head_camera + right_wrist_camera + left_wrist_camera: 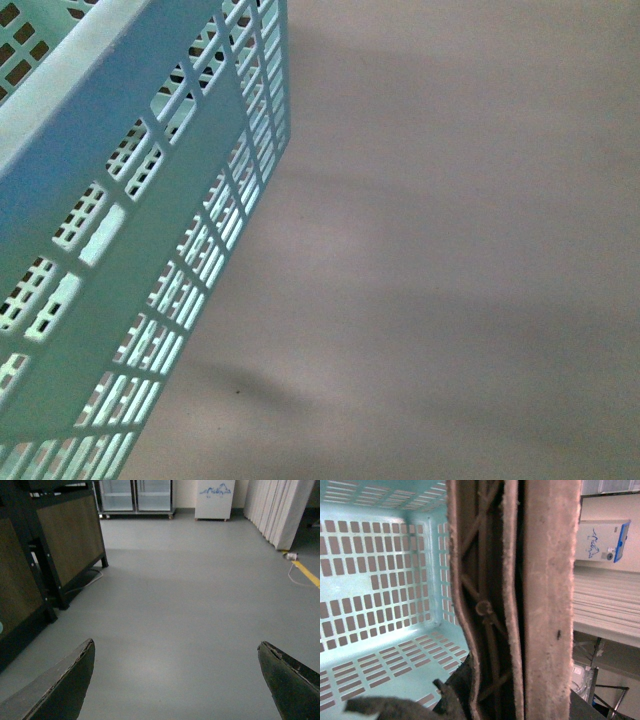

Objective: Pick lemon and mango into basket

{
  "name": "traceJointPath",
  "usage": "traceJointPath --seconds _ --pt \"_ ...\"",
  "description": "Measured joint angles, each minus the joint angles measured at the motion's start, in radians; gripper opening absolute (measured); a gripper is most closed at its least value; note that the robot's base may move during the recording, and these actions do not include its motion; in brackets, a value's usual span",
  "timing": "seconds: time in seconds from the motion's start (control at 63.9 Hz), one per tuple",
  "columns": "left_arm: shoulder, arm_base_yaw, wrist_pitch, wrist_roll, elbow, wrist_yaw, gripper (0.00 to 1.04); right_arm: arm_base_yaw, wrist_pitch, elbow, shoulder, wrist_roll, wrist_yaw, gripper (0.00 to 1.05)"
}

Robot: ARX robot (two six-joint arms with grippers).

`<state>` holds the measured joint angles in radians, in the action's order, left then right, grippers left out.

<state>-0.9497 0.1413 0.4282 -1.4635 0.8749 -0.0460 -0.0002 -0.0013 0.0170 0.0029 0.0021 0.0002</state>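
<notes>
Nearest the body camera, the basket (120, 200) hung tilted across the near left corner of the front view. Its slotted teal wall showed from outside, and light came through the slots. Beyond it lay bare grey-brown floor (450, 250), crossed by soft shadows, with one small dark speck (237, 391) just beside the basket's low end.

In the left wrist view the brown handle (550, 600) ran straight down the picture, very close to the lens. Its ribbed inner face and fuzzy worn edges were plain. The left claw (515, 705) was clenched on that handle. One dark finger (395, 707) lay against the handle's side, and the other was mostly hidden behind it. Past the handle the basket (431, 570) opened out, its slotted floor and walls all in view. On the handle's other side stood a white pleated curtain (605, 600) and a white box with a blue drawing (600, 542).

The right claw (176, 644) was released, with its two dark fingers (60, 690) spread wide and only grey floor (190, 605) between them. Along one edge of that floor stood a dark cabinet with brown panels (65, 535). A yellow line (307, 572) ran along the opposite edge. Against the far wall were glass-door fridges (135, 495), the white box (214, 497) and the curtain (280, 510).
</notes>
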Motion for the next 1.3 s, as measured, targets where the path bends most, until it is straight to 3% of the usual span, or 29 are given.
traceJointPath --seconds 1.299 --pt "0.0 0.0 0.0 0.0 0.002 0.0 0.15 0.0 0.0 0.0 0.0 0.0 0.0 0.96"
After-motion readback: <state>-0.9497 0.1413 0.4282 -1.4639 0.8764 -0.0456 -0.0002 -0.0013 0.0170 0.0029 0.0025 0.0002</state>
